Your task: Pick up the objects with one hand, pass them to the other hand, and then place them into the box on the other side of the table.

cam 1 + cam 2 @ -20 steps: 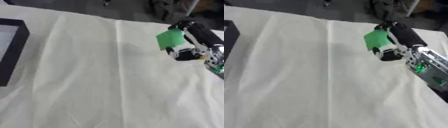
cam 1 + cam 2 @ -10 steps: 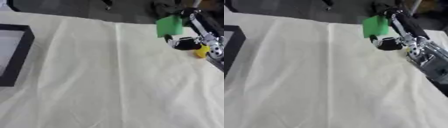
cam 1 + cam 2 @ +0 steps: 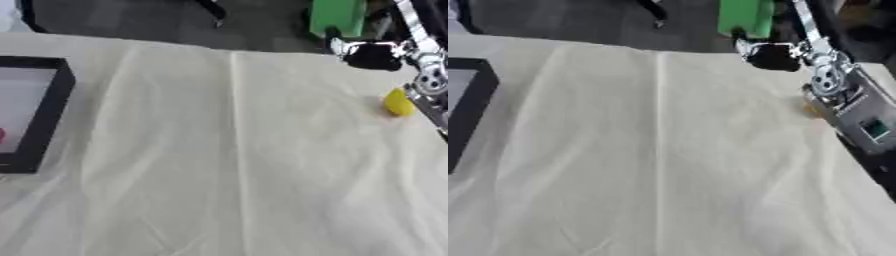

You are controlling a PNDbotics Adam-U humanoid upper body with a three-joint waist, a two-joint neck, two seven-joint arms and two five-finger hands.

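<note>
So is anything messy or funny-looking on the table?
Nothing is spilled or broken. The cloth has long creases, and the black box sits half out of view at the left edge. A small yellow thing lies alone near the right hand, which holds a green block up high.

1. The green block (image 3: 337,16) runs off the top edge.
2. The right hand (image 3: 773,52) is somewhat blurred, but its fingers can be made out.
3. The black box (image 3: 39,115) is cut by the left edge; a pink thing (image 3: 2,135) barely shows inside.
4. The arm partly hides the yellow object (image 3: 398,102) in the right eye view.
</note>
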